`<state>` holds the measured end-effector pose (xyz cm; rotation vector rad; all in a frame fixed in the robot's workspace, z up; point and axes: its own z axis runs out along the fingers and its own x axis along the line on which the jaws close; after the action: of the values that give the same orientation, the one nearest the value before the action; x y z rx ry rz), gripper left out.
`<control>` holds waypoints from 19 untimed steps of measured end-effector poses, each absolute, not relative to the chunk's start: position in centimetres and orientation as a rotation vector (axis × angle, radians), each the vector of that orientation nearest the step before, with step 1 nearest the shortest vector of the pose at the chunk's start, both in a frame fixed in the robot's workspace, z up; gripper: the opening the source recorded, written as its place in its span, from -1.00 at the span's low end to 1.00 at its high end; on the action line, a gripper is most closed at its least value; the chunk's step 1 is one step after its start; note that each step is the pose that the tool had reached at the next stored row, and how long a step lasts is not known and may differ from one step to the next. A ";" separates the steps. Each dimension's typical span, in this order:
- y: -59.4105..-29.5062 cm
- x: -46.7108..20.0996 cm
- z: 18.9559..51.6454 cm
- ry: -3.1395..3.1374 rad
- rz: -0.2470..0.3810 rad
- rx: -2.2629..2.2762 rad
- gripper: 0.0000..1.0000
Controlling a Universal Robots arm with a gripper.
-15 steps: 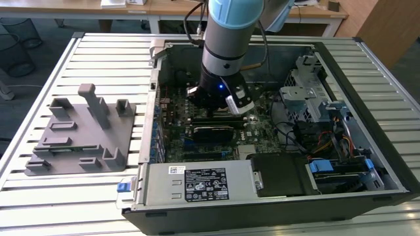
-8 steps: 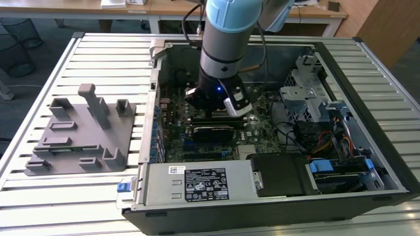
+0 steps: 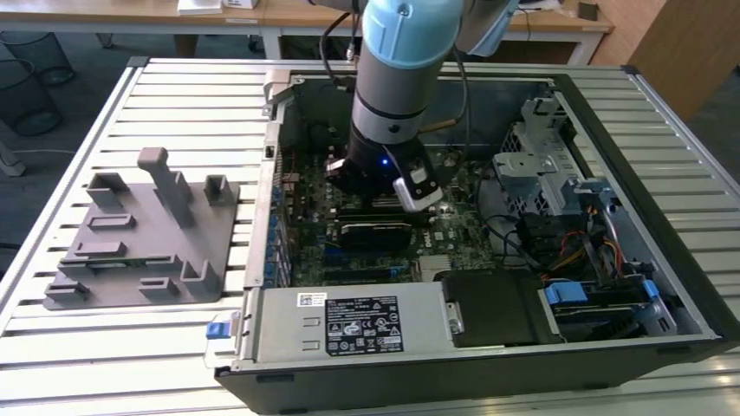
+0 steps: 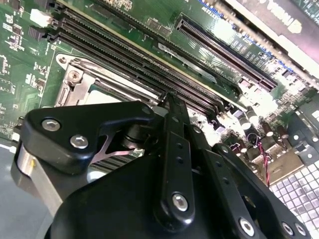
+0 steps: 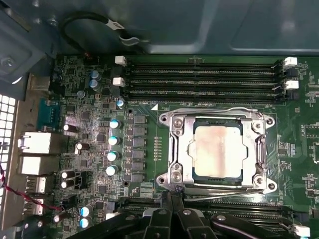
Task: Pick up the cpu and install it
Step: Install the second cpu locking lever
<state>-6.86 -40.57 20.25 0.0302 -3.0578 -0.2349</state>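
The cpu sits flat in its socket on the motherboard, pale silvery top facing up, framed on all sides by the metal retention bracket with a screw at each corner. It looks seated squarely, its edges lining up with the frame. Nothing is touching it in the first wrist view.

Just beside the bracket, the gripper hangs low over the board, its black fingers drawn tight together into a narrow point right at the edge of the socket frame. They are clenched with nothing between them. In the second wrist view the same black gripper linkage fills the foreground, the finger tips meeting above the bracket, with a sliver of the cpu peeking out past the knuckle.

On the far side of the socket from the gripper run four long memory slots, white latches at their ends. A row of small blue-topped capacitors stands along another side of the socket.

Pulling out to the exterior view: the arm reaches straight down into the open computer case, which lies on its side on a slatted metal table. The power supply sits at the near edge of the case. Well apart on the table, toward the exterior view's left, rests a grey plastic tray with upright posts.
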 end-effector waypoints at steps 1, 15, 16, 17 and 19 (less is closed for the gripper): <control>-40.7 -6.9 20.2 -3.057 -0.241 0.031 -0.79; -41.6 -7.2 19.8 -3.050 -0.325 0.038 -0.79; -41.6 -7.2 19.7 -3.049 -0.329 0.039 -0.79; -41.6 -7.2 19.6 -3.049 -0.335 0.040 -0.79; -41.6 -7.4 19.5 -3.047 -0.347 0.041 -0.79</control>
<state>-7.35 -41.61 19.46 0.0411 -3.0473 -0.3472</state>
